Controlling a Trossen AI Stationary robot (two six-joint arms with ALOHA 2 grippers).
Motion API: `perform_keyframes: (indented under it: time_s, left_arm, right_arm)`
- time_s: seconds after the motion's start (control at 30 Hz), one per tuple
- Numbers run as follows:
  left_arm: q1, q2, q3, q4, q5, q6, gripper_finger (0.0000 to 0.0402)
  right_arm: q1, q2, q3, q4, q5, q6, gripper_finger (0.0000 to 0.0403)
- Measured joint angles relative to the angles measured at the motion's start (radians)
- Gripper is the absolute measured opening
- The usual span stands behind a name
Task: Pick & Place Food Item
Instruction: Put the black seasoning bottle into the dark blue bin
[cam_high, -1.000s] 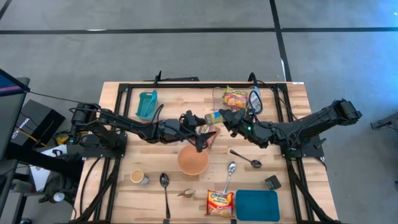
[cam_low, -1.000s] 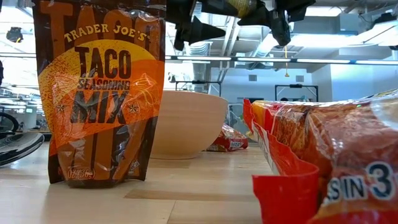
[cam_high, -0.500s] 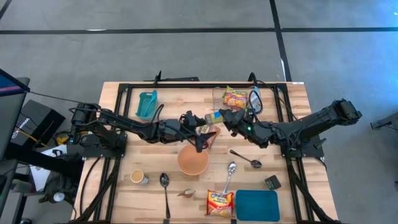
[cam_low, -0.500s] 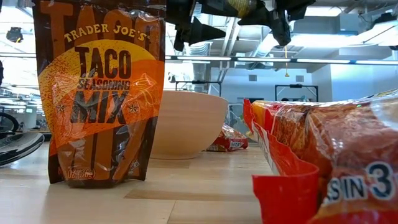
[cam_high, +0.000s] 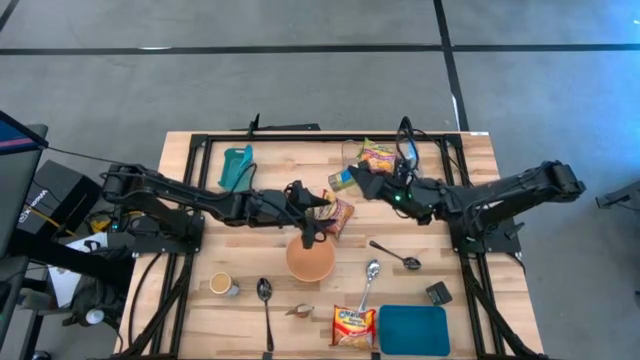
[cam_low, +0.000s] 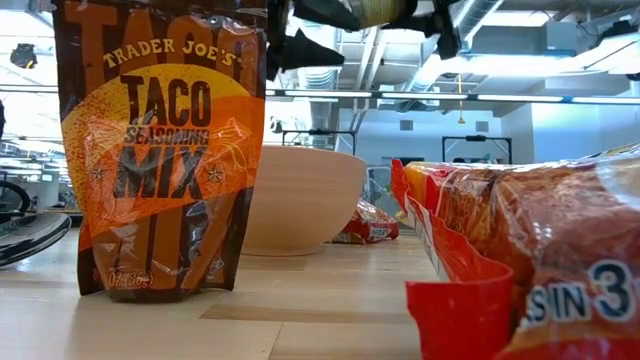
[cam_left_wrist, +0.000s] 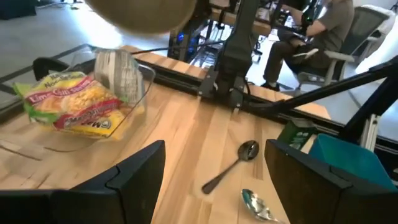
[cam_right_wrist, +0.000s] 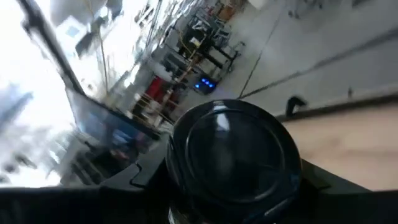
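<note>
1. From the low view, nearest me: a red ramen packet (cam_low: 520, 260) at the table's front edge, and a Trader Joe's taco seasoning mix pouch (cam_low: 160, 150) standing upright.
2. Behind them I see the tan bowl (cam_high: 310, 258) mid-table, with two spoons (cam_high: 372, 272) and a teal bin (cam_high: 413, 330) to its right in the high view.
3. The left gripper (cam_high: 312, 222) hangs well above the bowl's far rim, beside an orange snack packet (cam_high: 340, 212). Its fingers (cam_left_wrist: 134, 180) are spread apart and I see nothing between them.
4. Farther back, the right gripper (cam_high: 358, 182) is raised clear of the table, clamped on a small can (cam_high: 343, 180) with a dark lid (cam_right_wrist: 233, 152).
5. Farthest: a clear tray (cam_high: 352, 150) holding a yellow noodle packet (cam_high: 379, 156).
</note>
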Motion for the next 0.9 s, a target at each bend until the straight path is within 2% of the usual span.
perform_keyframes:
  time_s: [0.13, 0.37, 0.67, 0.9]
  left_arm:
    - [0.0, -0.056, 0.0, -0.071, -0.001, 0.0, 0.0271]
    - [0.0, -0.129, 0.0, -0.115, -0.002, 0.0, 0.0271]
    - [0.002, -0.146, 0.0, -0.117, -0.003, 0.0, 0.0271]
    - [0.002, -0.145, 0.0, -0.123, -0.011, 0.0, 0.0271]
  right_arm:
    - [-0.019, -0.014, 0.05, -0.187, -0.026, -0.175, 0.0198]
    - [-0.035, -0.015, 0.135, -0.503, -0.068, -0.32, 0.0201]
    - [-0.056, -0.015, 0.154, -0.585, -0.307, -0.339, 0.0202]
    - [-0.056, -0.015, 0.154, -0.7, -0.332, -0.34, 0.0202]
